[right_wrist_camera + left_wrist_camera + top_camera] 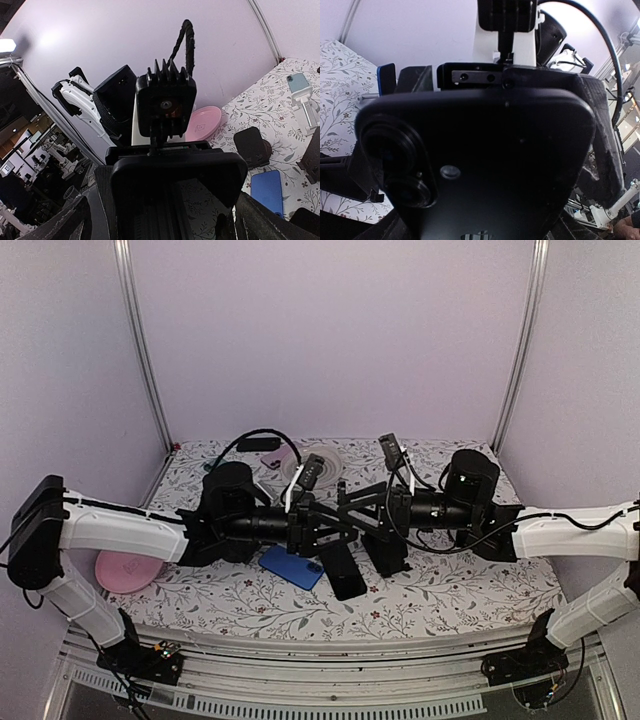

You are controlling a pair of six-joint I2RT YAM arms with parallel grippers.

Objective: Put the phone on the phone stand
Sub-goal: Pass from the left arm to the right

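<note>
Claw of the left arm (pixel 335 535) first: it grasps the black phone (pixel 485 165) across its width. The lens end is up above the jaws, and the long axis stands up out of the claw. Whether the low end touches the cloth I cannot tell.

The right claw (pixel 356 516) sits nose to nose with it. Its fingers (pixel 75 220) are spread to their widest on either side of the phone's upper end, and no squeeze shows, so I judge it released.

A blue phone (pixel 292 567) lies flat on the worktop directly beneath the left claw, just beside another black phone.

A white phone stand (pixel 306 107) shows in both wrist views, beyond the left claw on its far side toward the back wall. It already carries a pale blue phone (pixel 296 82), so whether it is the intended stand is unclear.

The left arm seems the nearer one to it. The right claw crowds the front, and bare cloth lies behind the right claw.
</note>
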